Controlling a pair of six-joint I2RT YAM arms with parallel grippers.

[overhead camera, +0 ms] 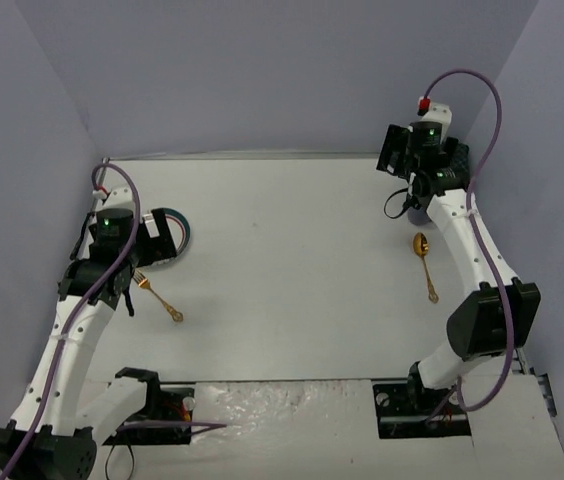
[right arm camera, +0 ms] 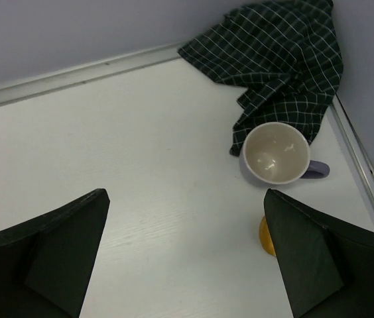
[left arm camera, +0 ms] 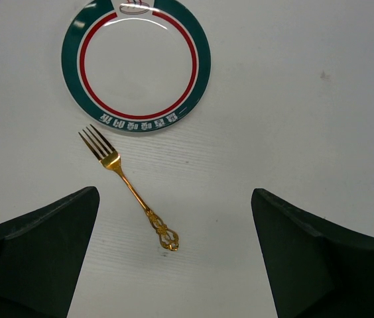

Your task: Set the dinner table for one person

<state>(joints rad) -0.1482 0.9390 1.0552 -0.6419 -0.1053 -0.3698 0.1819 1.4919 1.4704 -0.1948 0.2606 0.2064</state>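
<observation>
The white dinner table [overhead camera: 292,250] holds a plate [left arm camera: 200,66] with a green rim and a red ring, at the far left. A gold fork [left arm camera: 130,189] lies just below the plate, tines toward it. My left gripper [left arm camera: 176,195] hovers open near the plate, holding nothing. A lilac mug [right arm camera: 276,154] stands upright and empty at the far right, beside a dark checked cloth [right arm camera: 273,53]. A gold spoon [overhead camera: 425,265] lies nearer than the mug. My right gripper [right arm camera: 186,193] hangs open over bare tabletop to the left of the mug.
Grey walls close in the table on the far side and on both flanks, and a metal edge strip [right arm camera: 359,159] runs close to the mug. The arm bases [overhead camera: 422,400] sit at the near edge.
</observation>
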